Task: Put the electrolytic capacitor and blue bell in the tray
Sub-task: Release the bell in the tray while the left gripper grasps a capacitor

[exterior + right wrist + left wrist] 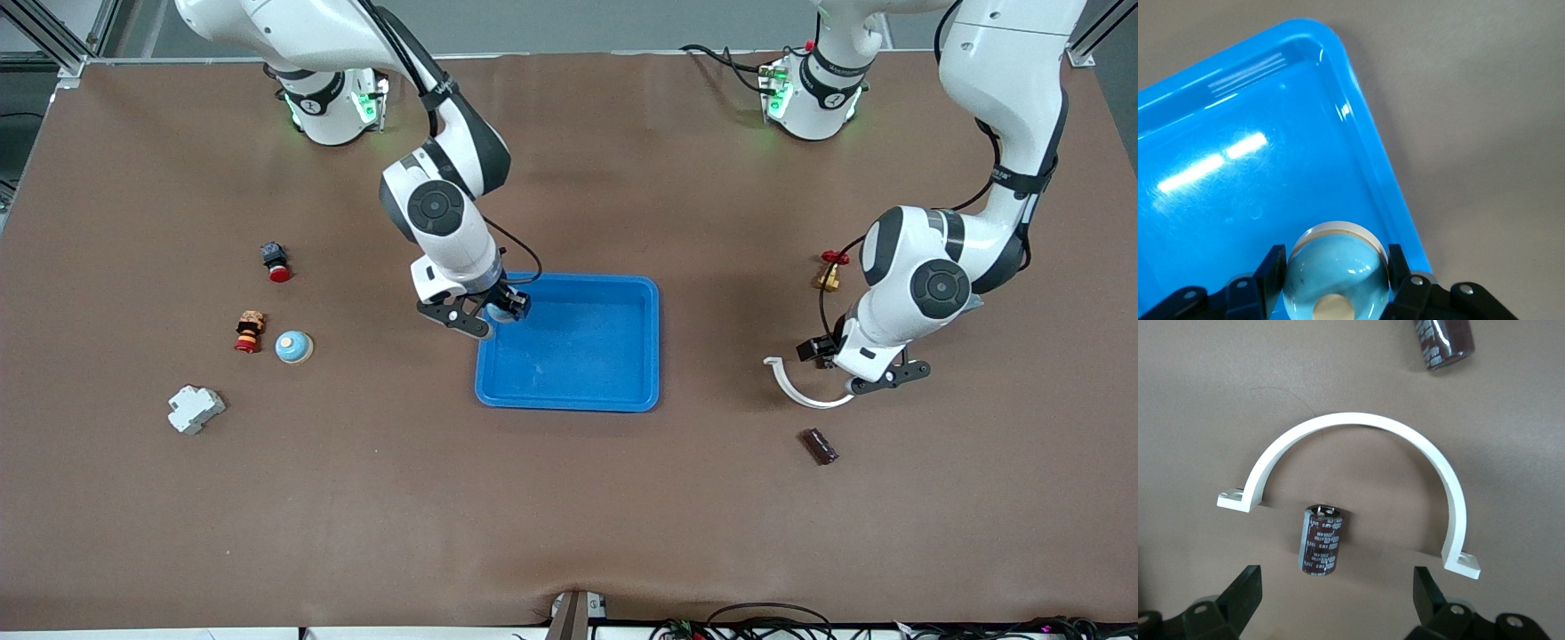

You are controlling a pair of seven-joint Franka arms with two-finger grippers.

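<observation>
The blue tray (613, 356) lies mid-table. My right gripper (498, 311) is shut on a blue bell (1335, 267) and holds it over the tray's corner nearest the right arm's base; the tray's rim (1365, 140) shows beneath. My left gripper (876, 378) is open and empty, low over a dark electrolytic capacitor (1321, 540) that lies inside a white half-ring clamp (1358, 423). The fingers (1248, 587) stand wide on either side, short of the capacitor. That capacitor is hidden in the front view. A second capacitor (820, 445) lies nearer the front camera; it also shows in the left wrist view (1445, 343).
Toward the right arm's end of the table lie another blue bell (293, 347), a stacked red-and-brown part (250, 331), a red-and-black button (276, 261) and a white block (195, 409). A brass valve with a red handle (831, 271) lies by the left arm.
</observation>
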